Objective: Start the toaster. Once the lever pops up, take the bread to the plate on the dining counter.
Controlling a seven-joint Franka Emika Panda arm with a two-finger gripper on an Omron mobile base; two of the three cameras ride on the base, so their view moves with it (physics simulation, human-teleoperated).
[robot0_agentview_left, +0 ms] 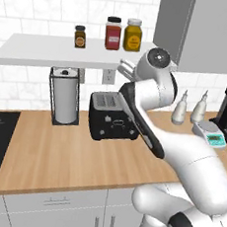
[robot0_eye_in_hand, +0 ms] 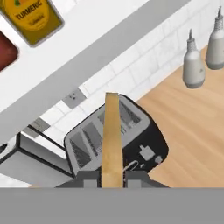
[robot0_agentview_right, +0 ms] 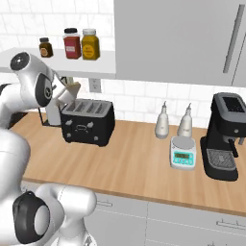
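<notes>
I see my gripper clamped on the bread, holding it edge-on above the toaster, near the wall shelf.

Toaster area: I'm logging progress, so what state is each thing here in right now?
claw: shut on the bread, above the toaster.
bread: held edge-on, lifted clear of the slots.
toaster: upright on the worktop, slots empty.
paper towel roll: upright in its stand.
three jars: lids on, standing on the shelf.
two white bottles: upright beside the scale.
scale: flat on the worktop.
</notes>
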